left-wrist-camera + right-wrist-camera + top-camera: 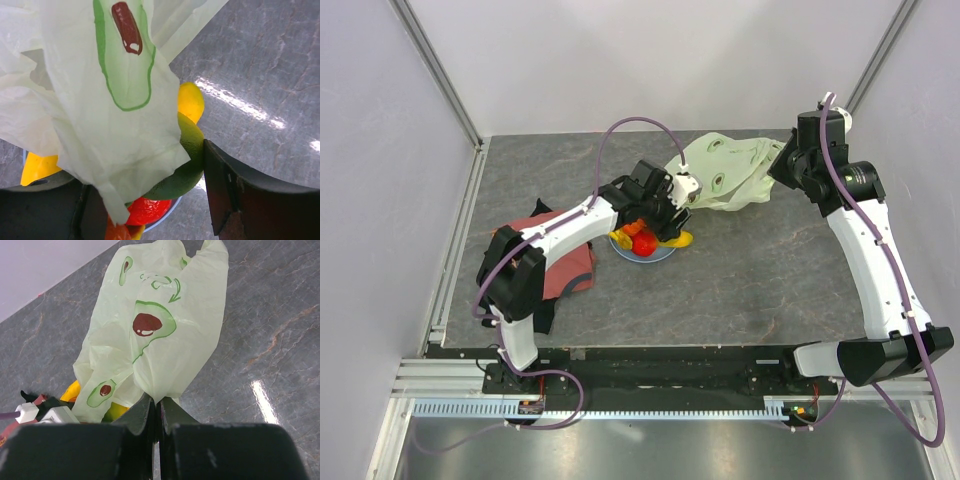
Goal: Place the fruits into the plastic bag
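Note:
The pale green plastic bag with avocado prints lies stretched between both grippers at the back of the table. My right gripper is shut on the bag's edge, fingers pressed together on the pinched film. My left gripper hovers over the blue plate. In the left wrist view its jaws stand wide around the green fruit; the right finger touches it, while a bag flap covers the left side. Below lie a red fruit and yellow bananas.
A red printed T-shirt lies crumpled left of the plate, under the left arm. The plate rim shows beneath the fruits. Grey walls and metal rails bound the table on the left, right and back.

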### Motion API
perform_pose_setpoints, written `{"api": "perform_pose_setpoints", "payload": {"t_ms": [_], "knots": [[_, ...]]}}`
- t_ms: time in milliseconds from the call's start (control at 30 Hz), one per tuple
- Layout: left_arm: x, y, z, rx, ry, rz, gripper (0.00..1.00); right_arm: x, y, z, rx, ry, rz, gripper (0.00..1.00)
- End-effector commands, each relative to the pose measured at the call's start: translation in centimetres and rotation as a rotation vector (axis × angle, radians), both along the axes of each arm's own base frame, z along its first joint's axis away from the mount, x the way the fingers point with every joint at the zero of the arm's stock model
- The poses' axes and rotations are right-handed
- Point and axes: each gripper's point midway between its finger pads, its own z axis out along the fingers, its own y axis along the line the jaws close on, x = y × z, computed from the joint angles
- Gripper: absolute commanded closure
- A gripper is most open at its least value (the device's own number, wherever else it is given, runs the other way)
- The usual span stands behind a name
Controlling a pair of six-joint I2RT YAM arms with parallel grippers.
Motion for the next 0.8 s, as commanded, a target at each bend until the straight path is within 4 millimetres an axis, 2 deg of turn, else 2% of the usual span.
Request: {"api": "perform_pose_setpoints", "payload": {"t_ms": [0, 167, 333, 433, 467, 567, 600, 667, 767], "knots": [[-1.3, -2.0, 5.8, -0.146, -0.005, -0.061, 0.54, -0.1, -0.4, 1.5, 0.000, -0.053, -0.022, 0.93], [-2.7, -2.4, 8.3, -0.196, 0.015, -0.109, 0.56, 0.0, -0.6, 1.8, -0.006, -0.060, -0.028, 0.93], [-5.3, -2.6, 10.5, -0.263, 0.082, -0.175, 0.56, 0.2, -1.0, 1.9, -0.031, -0.069, -0.042, 0.93], [-7.0, -2.5, 13.2, -0.334, 0.105, -0.202, 0.56, 0.3, -1.2, 1.0, -0.058, -0.058, -0.030, 0.94], [-8.0, -2.4, 14.9, -0.376, 0.114, -0.218, 0.56, 0.4, -1.0, 0.3, -0.075, -0.052, -0.005, 0.93], [-9.6, -2.6, 18.0, -0.453, 0.141, -0.250, 0.55, 0.4, -0.3, -0.7, -0.080, -0.058, 0.053, 0.94], [-9.9, -2.7, 19.4, -0.484, 0.130, -0.260, 0.55, 0.3, -0.2, -0.6, -0.089, -0.063, 0.074, 0.95], [-10.4, -3.1, 20.6, -0.534, 0.172, -0.257, 0.55, 0.1, 0.5, -1.2, -0.086, -0.059, 0.126, 0.96], [-9.5, -4.3, 22.5, -0.606, 0.167, -0.248, 0.54, -0.4, 1.4, -1.2, -0.088, -0.078, 0.205, 0.97]]}}
